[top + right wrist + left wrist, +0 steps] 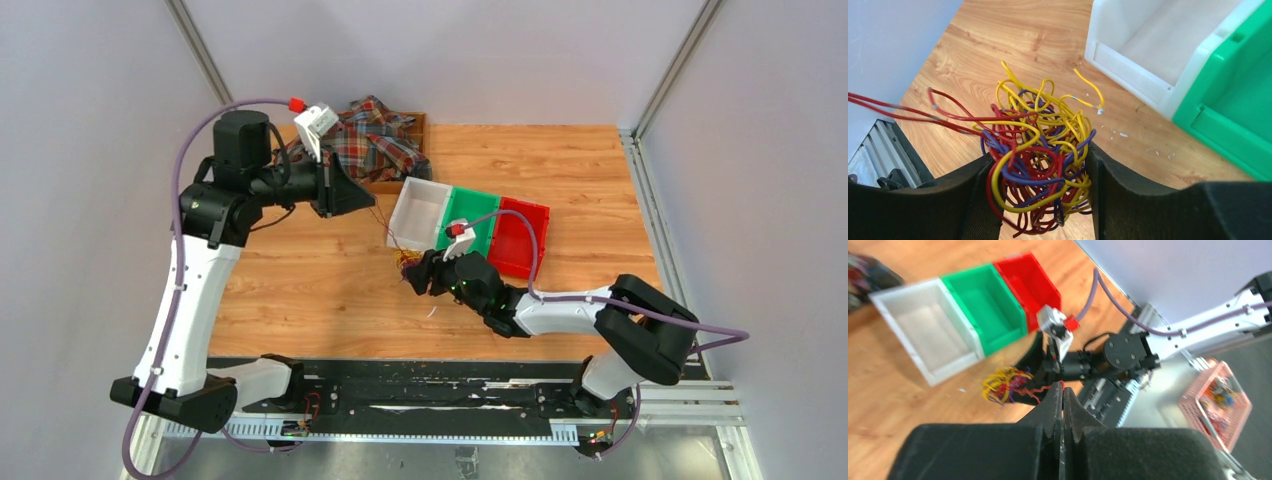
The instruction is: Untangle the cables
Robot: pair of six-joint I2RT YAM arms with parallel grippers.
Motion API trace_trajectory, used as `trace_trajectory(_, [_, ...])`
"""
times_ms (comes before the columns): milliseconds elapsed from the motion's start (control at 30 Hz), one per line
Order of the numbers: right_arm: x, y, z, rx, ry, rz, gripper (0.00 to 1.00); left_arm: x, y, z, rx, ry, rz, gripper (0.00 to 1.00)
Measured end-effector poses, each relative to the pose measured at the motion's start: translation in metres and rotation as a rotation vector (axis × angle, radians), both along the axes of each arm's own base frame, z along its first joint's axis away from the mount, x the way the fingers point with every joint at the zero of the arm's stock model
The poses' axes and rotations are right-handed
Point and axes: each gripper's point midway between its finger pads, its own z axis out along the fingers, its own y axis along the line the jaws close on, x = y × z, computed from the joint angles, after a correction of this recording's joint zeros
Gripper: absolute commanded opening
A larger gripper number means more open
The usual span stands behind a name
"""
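Right wrist: right gripper (1043, 160) clenches tangled yellow-red-blue wire cables (1038, 125) beside the white plastic bin (1133, 55). Left gripper (1063, 390) pinches one red strand (898, 106); pull apart next.

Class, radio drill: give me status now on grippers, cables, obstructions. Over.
Left gripper shut on a red strand, strand taut. Right gripper shut on the cables, tangle unsorted. White bin close by, not blocking.

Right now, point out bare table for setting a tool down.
Free: the table left of the cables, and the far strip behind the red bin. Crowded: between the right gripper and white bin, where a wire stretches to the left gripper.
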Motion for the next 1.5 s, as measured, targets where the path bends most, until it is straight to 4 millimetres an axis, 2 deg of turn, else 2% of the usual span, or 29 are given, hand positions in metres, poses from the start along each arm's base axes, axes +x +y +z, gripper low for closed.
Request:
trace_trajectory(267, [-0.009, -0.007, -0.021, -0.031, 0.09, -0.007, 0.49, 0.016, 0.027, 0.073, 0.056, -0.29, 0.193, 0.0])
trace_trajectory(467, [-0.019, -0.018, -0.054, -0.11, 0.189, -0.02, 0.46, 0.033, 0.057, 0.132, 0.075, -0.493, 0.406, 0.0])
trace_trajectory(567, [-0.026, -0.027, -0.071, -0.16, 0.242, -0.032, 0.45, 0.042, 0.074, 0.151, 0.079, -0.567, 0.523, 0.0])
trace_trajectory(633, [-0.028, -0.031, -0.077, -0.181, 0.263, -0.039, 0.45, 0.047, 0.084, 0.154, 0.088, -0.59, 0.585, 0.0])
trace_trajectory(733, [-0.031, -0.035, -0.079, -0.195, 0.28, -0.046, 0.49, 0.054, 0.094, 0.144, 0.119, -0.585, 0.649, 0.0])
trace_trajectory(833, [-0.033, -0.038, -0.074, -0.188, 0.282, -0.047, 0.53, 0.062, 0.096, 0.12, 0.158, -0.55, 0.657, 0.0])
trace_trajectory(933, [-0.036, -0.042, -0.063, -0.178, 0.272, -0.043, 0.59, 0.069, 0.088, 0.076, 0.206, -0.461, 0.603, 0.0])
trace_trajectory(1033, [-0.038, -0.044, -0.047, -0.16, 0.246, -0.025, 0.7, 0.071, 0.078, 0.029, 0.245, -0.36, 0.531, 0.0])
trace_trajectory(1100, [-0.041, -0.044, -0.035, -0.151, 0.226, -0.003, 0.77, 0.069, 0.071, -0.004, 0.274, -0.282, 0.474, 0.0])
trace_trajectory(1167, [-0.044, -0.045, -0.026, -0.158, 0.213, 0.023, 0.83, 0.064, 0.066, -0.028, 0.292, -0.218, 0.427, 0.0])
trace_trajectory(1233, [-0.046, -0.045, -0.019, -0.172, 0.202, 0.045, 0.85, 0.06, 0.061, -0.039, 0.293, -0.189, 0.389, 0.0])
trace_trajectory(1367, [-0.047, -0.045, -0.007, -0.208, 0.175, 0.081, 0.85, 0.054, 0.054, -0.039, 0.276, -0.194, 0.336, 0.0])
trace_trajectory(1500, [-0.039, -0.042, 0.02, -0.192, 0.125, 0.108, 0.83, 0.05, 0.049, -0.045, 0.263, -0.178, 0.297, 0.0])
